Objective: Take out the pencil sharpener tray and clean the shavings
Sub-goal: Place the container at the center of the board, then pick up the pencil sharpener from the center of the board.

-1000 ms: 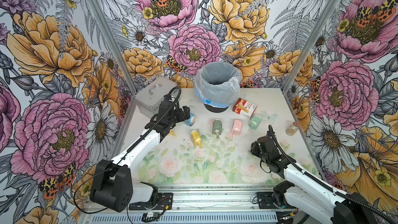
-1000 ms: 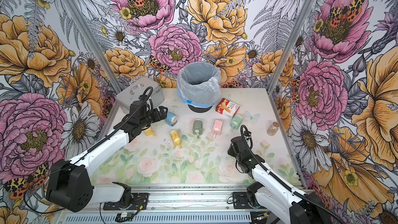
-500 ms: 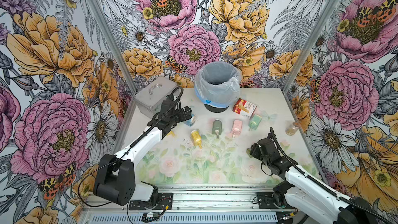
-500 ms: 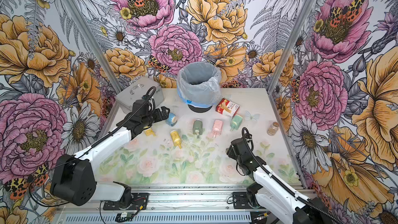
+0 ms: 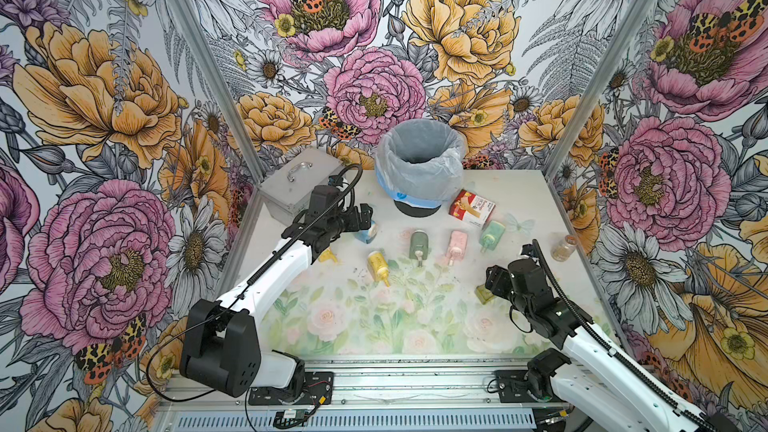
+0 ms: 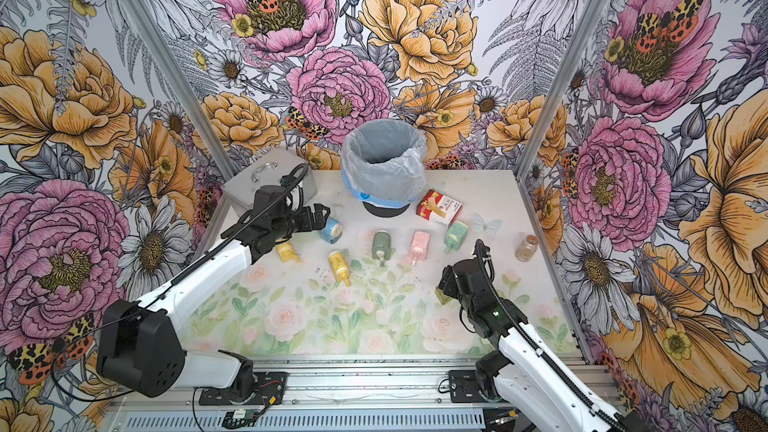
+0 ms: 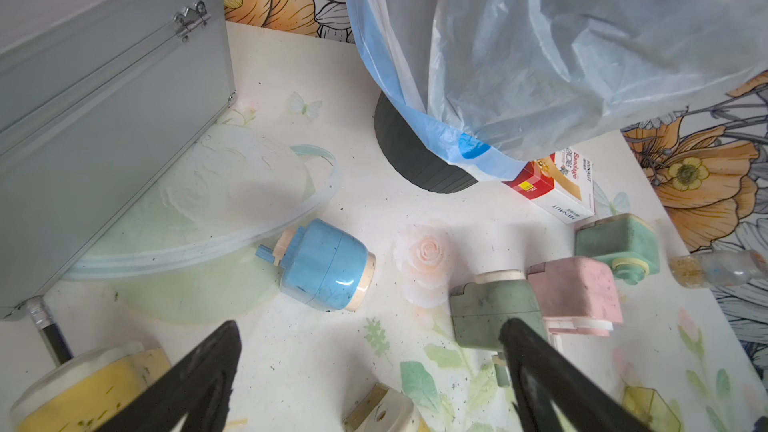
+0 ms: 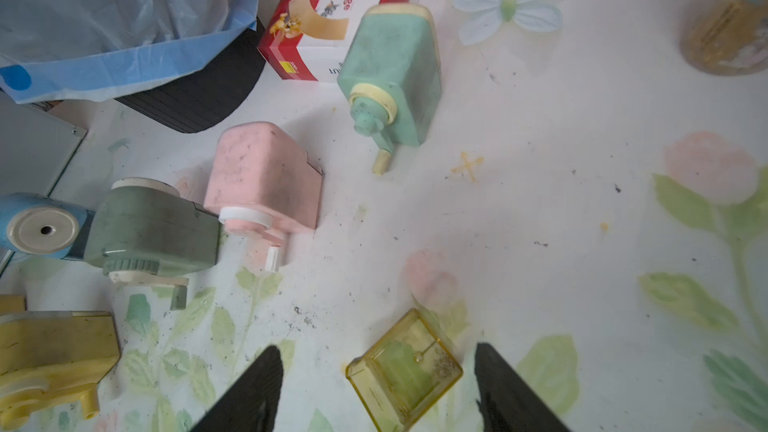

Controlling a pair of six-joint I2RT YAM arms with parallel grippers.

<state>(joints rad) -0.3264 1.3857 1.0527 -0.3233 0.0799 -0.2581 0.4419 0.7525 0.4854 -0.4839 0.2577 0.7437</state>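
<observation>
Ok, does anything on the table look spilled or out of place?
Yes. The yellow tray lies loose on the table, apart from the sharpeners, between the open fingers of the right gripper. Dark shavings are scattered beside it.

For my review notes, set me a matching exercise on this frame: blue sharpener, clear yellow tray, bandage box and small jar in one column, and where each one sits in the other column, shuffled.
Things
1. blue sharpener
2. clear yellow tray
3. bandage box
4. small jar

Places
A. beside the base of the bin
B. on the table, between the open fingers of the right gripper, not gripped
C. alone at the table's edge on the right gripper's side
D. just ahead of the open fingers of the left gripper

Pairs: 1-D, 2-B, 3-A, 4-C
</observation>
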